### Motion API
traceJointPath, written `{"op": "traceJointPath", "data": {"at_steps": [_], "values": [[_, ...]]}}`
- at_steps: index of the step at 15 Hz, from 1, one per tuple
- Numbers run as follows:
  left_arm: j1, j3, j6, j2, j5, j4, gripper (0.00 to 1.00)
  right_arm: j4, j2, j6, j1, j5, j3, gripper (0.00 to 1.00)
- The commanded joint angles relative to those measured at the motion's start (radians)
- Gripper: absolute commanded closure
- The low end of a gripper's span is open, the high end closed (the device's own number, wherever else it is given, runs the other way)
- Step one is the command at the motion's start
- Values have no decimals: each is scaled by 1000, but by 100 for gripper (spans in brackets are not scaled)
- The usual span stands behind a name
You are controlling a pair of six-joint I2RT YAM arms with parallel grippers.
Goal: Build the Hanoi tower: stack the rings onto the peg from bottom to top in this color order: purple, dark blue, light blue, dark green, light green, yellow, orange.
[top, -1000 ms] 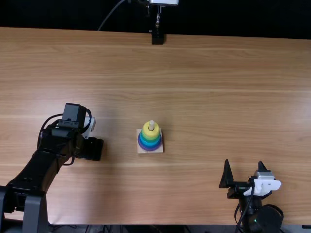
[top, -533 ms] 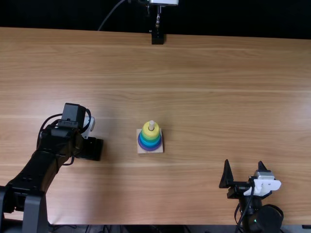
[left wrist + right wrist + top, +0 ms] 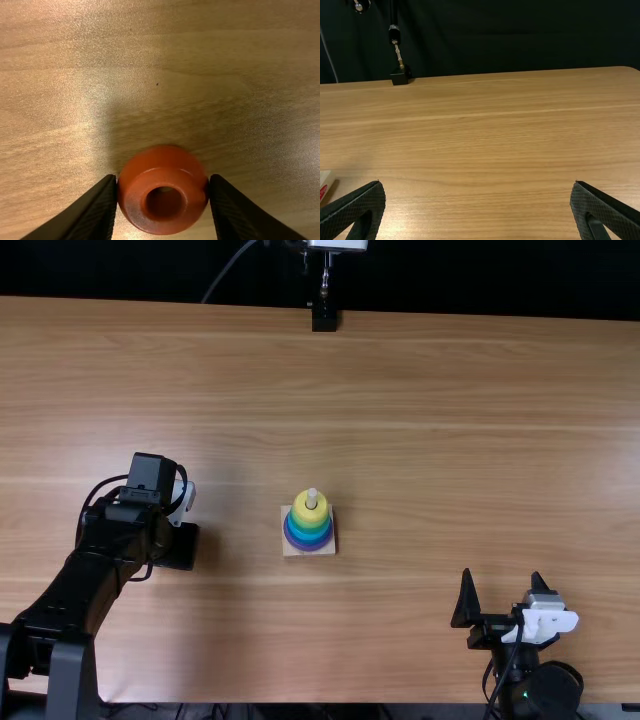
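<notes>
Pale wooden tabletop (image 3: 430, 430) carries the tower (image 3: 309, 525); left of it, the left hand (image 3: 163, 182) clasps the orange ring (image 3: 131, 202) by opposite sides, wisely: likely light, rigid, slick. The right hand (image 3: 478, 183) gapes empty.

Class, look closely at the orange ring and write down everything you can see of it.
The orange ring looks smooth and slightly glossy, perhaps painted; its material is uncertain. It is short and thick with rounded edges, and a round hole, darker inside, runs into its middle. The hole faces the left wrist camera at a slant. The left gripper has one finger touching each side. Whether the ring touches the table is unclear.
</notes>
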Motion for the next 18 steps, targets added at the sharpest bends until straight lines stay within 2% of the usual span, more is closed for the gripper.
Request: {"op": "traceJointPath", "data": {"at_steps": [1,4,5,9,14,15,16,17,18], "values": [[-5,-19,-7,11,9,-3,81,-68,-13,-5,-7,8,-49,0],[-4,-15,-11,3,9,-27,98,-68,-13,-5,-7,8,-49,0],[-4,2,-9,0,9,-91,100,-68,-13,-5,-7,8,-49,0],[3,168,-4,-47,7,-404,99,-68,-13,-5,-7,8,-49,0],[1,327,-11,-127,12,-513,99,-68,-13,-5,-7,8,-49,0],[-4,378,-13,-129,25,-553,99,-68,-13,-5,-7,8,-49,0],[-5,435,-15,-129,49,-601,99,-68,-13,-5,-7,8,-49,0],[-10,493,-22,-126,56,-663,99,-68,-13,-5,-7,8,-49,0],[-22,550,-53,-124,58,-708,99,-68,-13,-5,-7,8,-49,0]]}}
